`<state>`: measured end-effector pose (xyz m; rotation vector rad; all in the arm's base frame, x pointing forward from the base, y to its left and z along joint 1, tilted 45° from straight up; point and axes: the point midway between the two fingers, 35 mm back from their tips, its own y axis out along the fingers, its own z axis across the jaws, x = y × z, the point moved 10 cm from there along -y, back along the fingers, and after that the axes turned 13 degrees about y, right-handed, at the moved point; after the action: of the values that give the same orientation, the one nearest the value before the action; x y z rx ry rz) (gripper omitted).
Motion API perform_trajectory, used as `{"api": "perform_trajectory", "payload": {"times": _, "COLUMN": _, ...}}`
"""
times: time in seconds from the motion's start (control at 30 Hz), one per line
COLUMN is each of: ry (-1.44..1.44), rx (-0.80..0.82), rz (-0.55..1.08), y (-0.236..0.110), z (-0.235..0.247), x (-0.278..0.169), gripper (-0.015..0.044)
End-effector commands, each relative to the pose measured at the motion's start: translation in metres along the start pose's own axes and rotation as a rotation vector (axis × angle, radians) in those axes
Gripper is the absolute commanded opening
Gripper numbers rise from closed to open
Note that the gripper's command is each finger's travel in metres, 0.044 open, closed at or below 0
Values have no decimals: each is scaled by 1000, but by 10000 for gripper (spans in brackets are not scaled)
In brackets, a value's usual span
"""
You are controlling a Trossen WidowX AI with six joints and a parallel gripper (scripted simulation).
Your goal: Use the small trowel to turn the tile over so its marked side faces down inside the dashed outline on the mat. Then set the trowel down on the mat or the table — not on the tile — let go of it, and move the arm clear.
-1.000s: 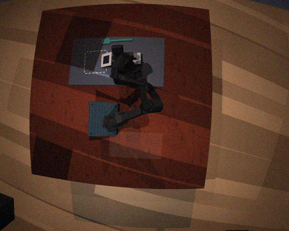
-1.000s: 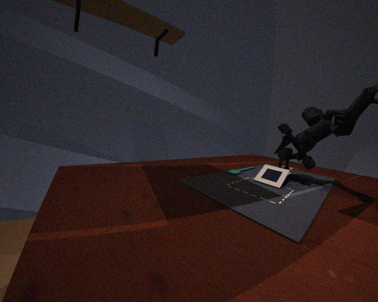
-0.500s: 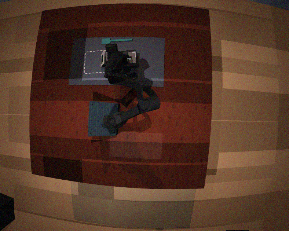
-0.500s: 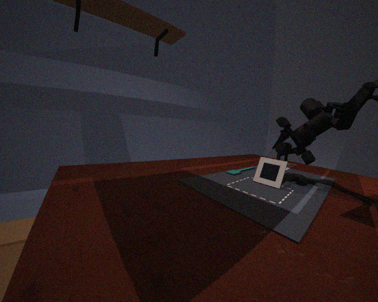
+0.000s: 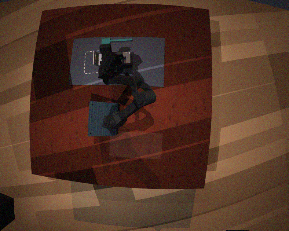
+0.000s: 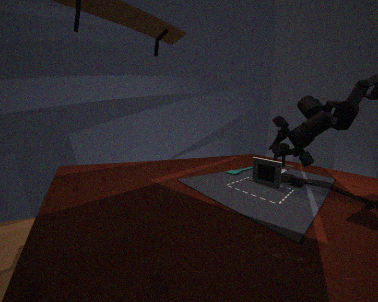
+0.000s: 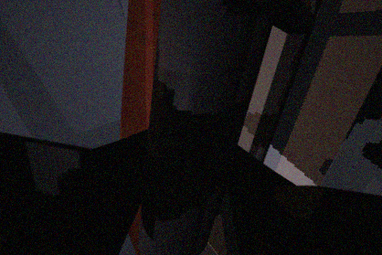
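The tile (image 5: 96,58) (image 6: 266,172) stands almost upright on one edge, at the side of the dashed outline (image 5: 84,62) (image 6: 254,194) nearest the arm. Its dark marked square faces out over the outline. The outline is drawn on the grey mat (image 5: 152,49) (image 6: 280,221). My gripper (image 5: 101,58) (image 6: 282,153) hangs right behind the tile's top edge and is shut on the dark handle of the small trowel (image 6: 283,160), which reaches down behind the tile. The trowel's blade is partly hidden. The wrist view is mostly dark.
A teal trowel-shaped tool (image 5: 116,40) (image 6: 238,170) lies on the mat's far edge. The arm's blue base plate (image 5: 97,121) sits on the red table (image 5: 176,124) (image 6: 150,243). A shelf (image 6: 124,19) hangs on the wall. A black box (image 5: 0,208) stands on the floor.
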<state>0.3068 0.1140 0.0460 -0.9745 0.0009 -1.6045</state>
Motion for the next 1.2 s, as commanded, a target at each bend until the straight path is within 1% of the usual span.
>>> {"api": "perform_trajectory", "payload": {"times": 0.0, "ry": 9, "rx": 12, "rz": -2, "y": -1, "z": 3, "x": -1, "gripper": 0}}
{"api": "perform_trajectory", "payload": {"times": 0.53, "ry": 7, "rx": 12, "rz": -3, "y": -21, "z": 37, "x": 52, "gripper": 0}}
{"api": "perform_trajectory", "payload": {"times": 1.17, "ry": 7, "rx": 12, "rz": -3, "y": -21, "z": 38, "x": 52, "gripper": 0}}
